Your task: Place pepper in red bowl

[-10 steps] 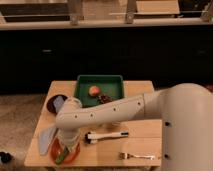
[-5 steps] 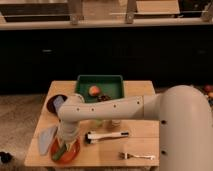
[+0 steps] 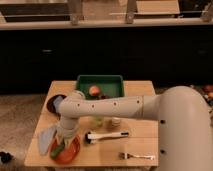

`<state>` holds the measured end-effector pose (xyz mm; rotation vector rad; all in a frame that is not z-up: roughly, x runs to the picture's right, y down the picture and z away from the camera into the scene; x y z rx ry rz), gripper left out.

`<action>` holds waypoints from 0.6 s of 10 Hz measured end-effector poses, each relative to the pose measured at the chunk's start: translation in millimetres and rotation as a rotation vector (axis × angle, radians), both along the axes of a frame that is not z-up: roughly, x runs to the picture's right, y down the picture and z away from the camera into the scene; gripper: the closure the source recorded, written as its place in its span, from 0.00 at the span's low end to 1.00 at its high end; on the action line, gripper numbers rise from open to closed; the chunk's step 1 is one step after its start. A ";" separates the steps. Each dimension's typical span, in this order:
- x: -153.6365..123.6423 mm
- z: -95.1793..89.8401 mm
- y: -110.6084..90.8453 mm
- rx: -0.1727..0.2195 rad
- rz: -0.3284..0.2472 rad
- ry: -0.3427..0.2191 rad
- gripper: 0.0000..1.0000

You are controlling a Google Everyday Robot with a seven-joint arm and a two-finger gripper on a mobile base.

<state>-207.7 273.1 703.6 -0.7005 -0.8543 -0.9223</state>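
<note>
The red bowl (image 3: 71,151) is a shallow orange-red dish at the front left corner of the wooden table (image 3: 140,142). The small green pepper (image 3: 57,150) lies tilted at the bowl's left side. It reaches a little over the rim. My gripper (image 3: 65,139) hangs at the end of the white arm (image 3: 115,106), directly over the bowl and just above and right of the pepper. The gripper hides the back part of the bowl.
A green tray (image 3: 107,80) with a round orange-red fruit (image 3: 94,90) stands at the table's back. A maroon bowl (image 3: 53,104) is at the left. A pale cloth (image 3: 46,136) lies next to the red bowl. A black-and-white tool (image 3: 106,135) and a fork (image 3: 137,156) lie in front.
The gripper has shifted a little over the red bowl. The pepper now shows higher and further left, at the bowl's left side.
</note>
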 end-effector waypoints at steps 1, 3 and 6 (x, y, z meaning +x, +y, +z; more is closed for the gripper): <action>-0.3 -0.1 -0.6 -0.006 0.000 -0.007 0.96; 0.4 -0.4 -1.0 -0.016 -0.001 -0.018 0.80; 2.3 -1.5 -2.4 -0.031 0.000 -0.031 0.51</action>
